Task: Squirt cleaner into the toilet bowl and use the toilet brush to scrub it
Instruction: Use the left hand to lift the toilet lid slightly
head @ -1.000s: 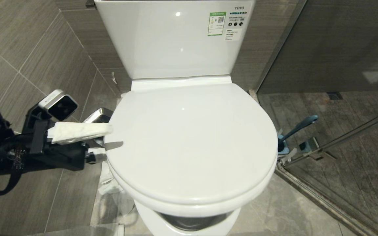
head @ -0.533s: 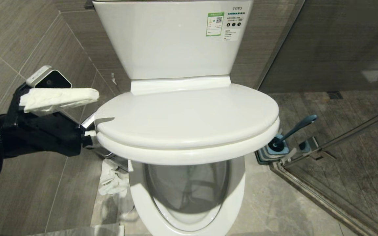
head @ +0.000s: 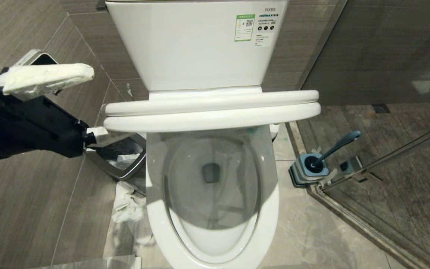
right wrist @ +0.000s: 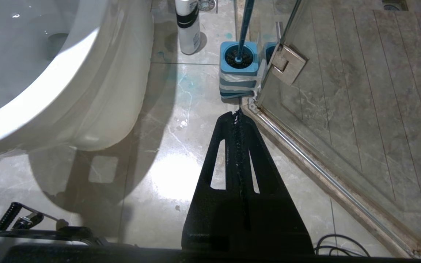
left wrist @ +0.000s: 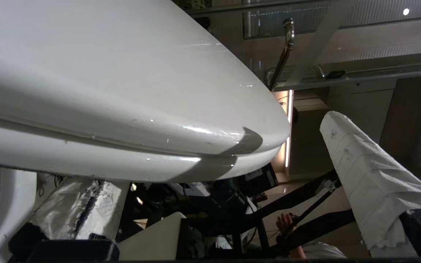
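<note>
Grey-tiled wall behind cistern (head: 196, 45) marked TOTO.

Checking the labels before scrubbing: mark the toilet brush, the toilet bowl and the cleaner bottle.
toilet brush (head: 340, 145), head view, on its angled handle.
toilet bowl (head: 215, 239), head view, on the white inner wall at the front.
cleaner bottle (right wrist: 188, 31), right wrist view, on its white body.

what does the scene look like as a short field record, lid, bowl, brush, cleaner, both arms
lid and seat: raised partway, tilted over the bowl
toilet bowl: exposed
toilet brush: standing in its holder on the floor, robot's right of the toilet
cleaner bottle: upright on the floor beside the holder
left gripper: fingers open, straddling the lid's left edge
right gripper: fingers shut, empty, above the floor
</note>
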Available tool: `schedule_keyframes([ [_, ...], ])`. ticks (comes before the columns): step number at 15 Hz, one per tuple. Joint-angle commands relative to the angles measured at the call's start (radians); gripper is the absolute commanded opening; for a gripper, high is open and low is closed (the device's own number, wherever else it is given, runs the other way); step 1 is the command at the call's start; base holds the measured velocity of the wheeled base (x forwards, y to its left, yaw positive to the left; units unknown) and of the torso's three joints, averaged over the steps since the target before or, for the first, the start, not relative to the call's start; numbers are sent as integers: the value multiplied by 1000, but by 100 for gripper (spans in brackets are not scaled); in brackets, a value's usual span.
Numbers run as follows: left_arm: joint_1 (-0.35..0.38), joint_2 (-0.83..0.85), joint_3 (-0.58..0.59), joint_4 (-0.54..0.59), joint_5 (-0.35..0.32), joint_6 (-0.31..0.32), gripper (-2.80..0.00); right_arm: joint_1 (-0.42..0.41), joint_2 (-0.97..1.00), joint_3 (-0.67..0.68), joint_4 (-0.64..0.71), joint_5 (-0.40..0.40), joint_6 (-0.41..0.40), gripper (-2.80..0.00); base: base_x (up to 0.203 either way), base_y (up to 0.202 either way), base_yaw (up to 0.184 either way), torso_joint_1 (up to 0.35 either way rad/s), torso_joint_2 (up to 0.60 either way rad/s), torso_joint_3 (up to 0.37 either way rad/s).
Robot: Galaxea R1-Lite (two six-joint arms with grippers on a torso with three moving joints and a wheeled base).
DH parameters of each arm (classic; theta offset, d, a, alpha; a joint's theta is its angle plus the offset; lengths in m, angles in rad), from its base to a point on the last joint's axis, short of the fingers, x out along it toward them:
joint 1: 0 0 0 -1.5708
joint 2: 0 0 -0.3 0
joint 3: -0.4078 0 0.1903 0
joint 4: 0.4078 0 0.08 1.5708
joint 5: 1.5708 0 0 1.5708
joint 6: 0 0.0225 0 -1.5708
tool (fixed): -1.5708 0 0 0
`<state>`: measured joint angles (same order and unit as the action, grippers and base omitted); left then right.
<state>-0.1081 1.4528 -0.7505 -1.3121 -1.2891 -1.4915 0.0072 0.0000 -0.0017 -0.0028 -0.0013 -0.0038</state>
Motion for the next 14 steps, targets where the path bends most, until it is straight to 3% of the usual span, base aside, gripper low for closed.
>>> schedule_keyframes([
  [1,-1,1,-32,-53,-5,-70,0,0,0,0,0,0,-1,-280,0,0,0,0,0,0],
  [5,-1,17,-129,-72,4,-133,0,0,0,0,0,0,1,-280,0,0,0,0,0,0],
  [14,-1,168,-431,-81,93,-113,0,0,0,0,0,0,1,-280,0,0,0,0,0,0],
])
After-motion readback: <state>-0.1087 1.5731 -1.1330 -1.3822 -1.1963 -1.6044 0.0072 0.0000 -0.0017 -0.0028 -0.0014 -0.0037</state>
